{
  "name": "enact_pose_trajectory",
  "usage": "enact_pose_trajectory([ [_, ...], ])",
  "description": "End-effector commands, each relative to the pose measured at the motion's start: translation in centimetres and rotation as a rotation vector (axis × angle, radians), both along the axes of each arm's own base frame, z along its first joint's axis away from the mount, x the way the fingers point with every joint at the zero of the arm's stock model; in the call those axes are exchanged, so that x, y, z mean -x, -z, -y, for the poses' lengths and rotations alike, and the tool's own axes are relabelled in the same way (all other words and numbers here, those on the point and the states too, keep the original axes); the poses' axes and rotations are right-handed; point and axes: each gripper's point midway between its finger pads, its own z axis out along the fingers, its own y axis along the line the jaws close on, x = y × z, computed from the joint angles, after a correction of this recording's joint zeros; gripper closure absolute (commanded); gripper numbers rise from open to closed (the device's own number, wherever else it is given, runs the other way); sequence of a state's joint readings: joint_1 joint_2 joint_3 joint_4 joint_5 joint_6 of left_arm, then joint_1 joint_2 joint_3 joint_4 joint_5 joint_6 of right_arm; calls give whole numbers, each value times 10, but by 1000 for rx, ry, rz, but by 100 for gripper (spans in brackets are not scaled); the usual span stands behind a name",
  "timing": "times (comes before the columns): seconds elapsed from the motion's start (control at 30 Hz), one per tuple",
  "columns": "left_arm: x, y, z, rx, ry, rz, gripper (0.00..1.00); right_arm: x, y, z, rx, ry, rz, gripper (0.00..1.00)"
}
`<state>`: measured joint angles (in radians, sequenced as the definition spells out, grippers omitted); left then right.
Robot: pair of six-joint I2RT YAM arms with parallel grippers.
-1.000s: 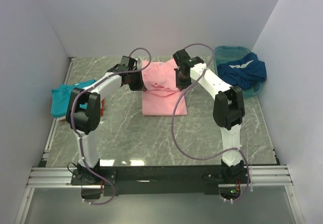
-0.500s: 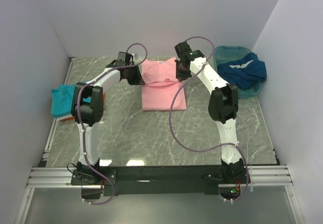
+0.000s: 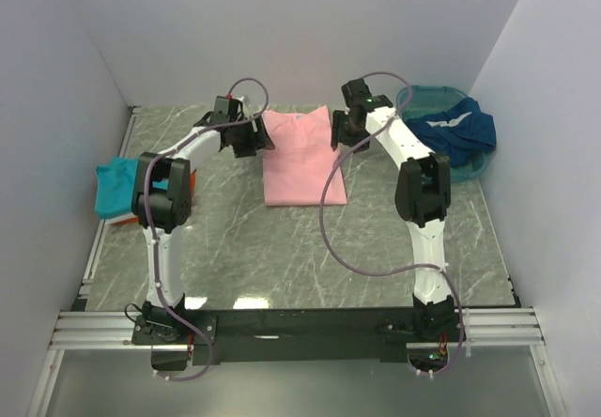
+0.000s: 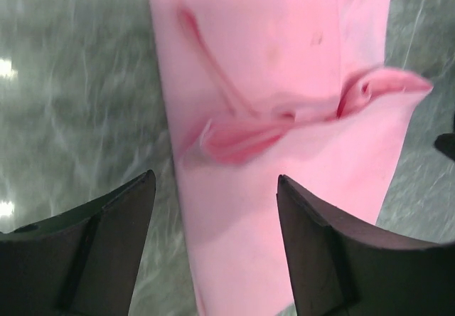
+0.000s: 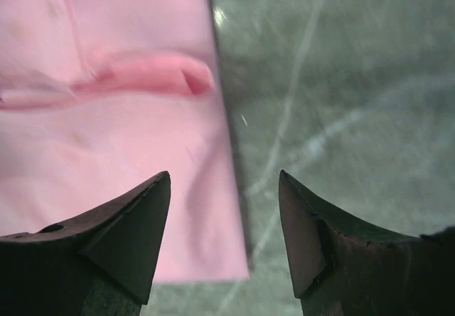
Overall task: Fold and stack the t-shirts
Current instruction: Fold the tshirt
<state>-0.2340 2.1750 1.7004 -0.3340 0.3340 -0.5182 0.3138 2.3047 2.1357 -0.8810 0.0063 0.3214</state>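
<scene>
Fingers spread wide and empty, the left gripper [image 4: 213,188] and right gripper [image 5: 224,181] hover just above opposite side edges of the pink t-shirt [image 3: 300,159], which lies folded into a flat rectangle on the marble-patterned table [image 3: 282,248]. One long edge of the cloth runs between each pair of fingertips, and just beyond them a soft raised ridge crosses the shirt. The fabric looks light and limp, so it will likely sag and shed its folds if lifted by one layer. The safer hold seems to be a pinch through all layers at the side edges, both grippers together. Well out past the left gripper lies a teal t-shirt [image 3: 117,187]. Beyond the right gripper a dark blue t-shirt [image 3: 455,128] fills a basin [image 3: 423,93].
</scene>
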Motion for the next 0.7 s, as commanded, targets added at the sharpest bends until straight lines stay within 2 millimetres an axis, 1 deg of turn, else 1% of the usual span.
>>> enact_pose_trajectory([
  [0.0,17,-32,-6,6,-17,69,25,12,-43,3,-50,-25,86,31],
  [0.03,25,-39,-8,11,-18,78,26,28,-36,5,-54,-35,54,32],
  [0.07,39,-26,-9,11,-16,42,26,35,-33,3,-75,-45,38,35],
  [0.1,47,-23,-9,17,-11,28,27,41,-30,1,-88,-52,29,37],
  [0.13,54,-28,-9,27,-6,34,27,58,-19,2,-93,-57,-9,39],
  [0.17,67,-17,-9,20,-1,0,28,66,-16,1,-115,-59,-25,42],
  [0.2,73,-16,-10,18,1,-7,27,70,-13,0,-128,-59,-26,44],
  [0.23,79,-21,-9,20,3,-1,28,86,-4,2,-131,-60,-56,46],
  [0.27,90,-12,-9,23,7,-29,28,89,-2,-1,-155,-59,-57,47],
  [0.3,95,-16,-9,31,8,-26,28,95,-3,-1,-165,-61,-54,48],
  [0.33,99,-13,-9,36,11,-35,27,107,9,1,-162,-56,-88,49],
  [0.37,109,-6,-7,39,14,-59,28,111,13,3,-163,-47,-97,50],
  [0.4,113,-5,-5,51,23,-65,27,113,16,2,-169,-50,-98,50],
  [0.43,117,-5,-3,57,27,-68,28,119,23,4,-164,-45,-117,51],
  [0.47,125,2,-1,60,33,-93,27,121,25,4,-162,-44,-122,51],
  [0.67,148,17,10,61,56,-146,27,124,40,5,-162,-39,-154,51],
])
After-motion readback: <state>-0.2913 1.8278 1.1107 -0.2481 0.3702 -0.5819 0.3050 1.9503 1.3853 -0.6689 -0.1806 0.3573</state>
